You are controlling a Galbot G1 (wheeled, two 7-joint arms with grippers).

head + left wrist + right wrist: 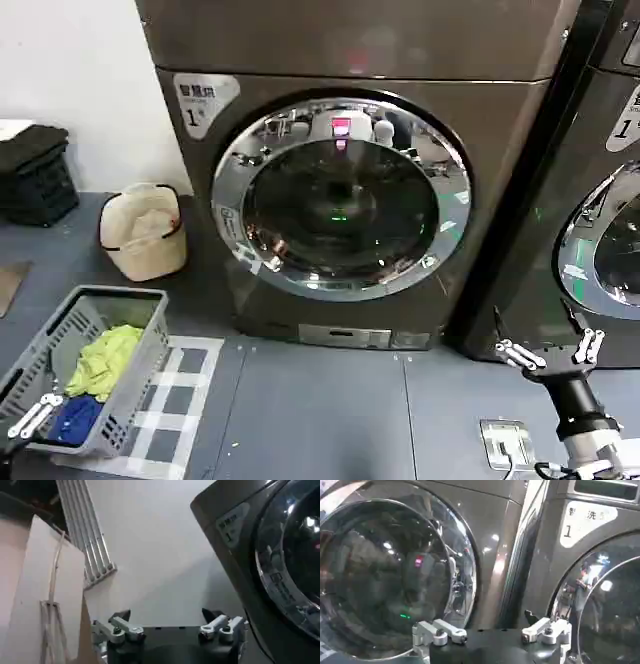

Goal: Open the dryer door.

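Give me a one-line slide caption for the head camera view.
Closed chrome-rimmed round dryer door faces the robot; open right gripper waits low beside it, left gripper over a grey basket.

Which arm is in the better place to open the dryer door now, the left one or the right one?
Probably the right. The right hand is open and raised near the dryer door, low to its right. The left hand sits low over the basket, farther away.
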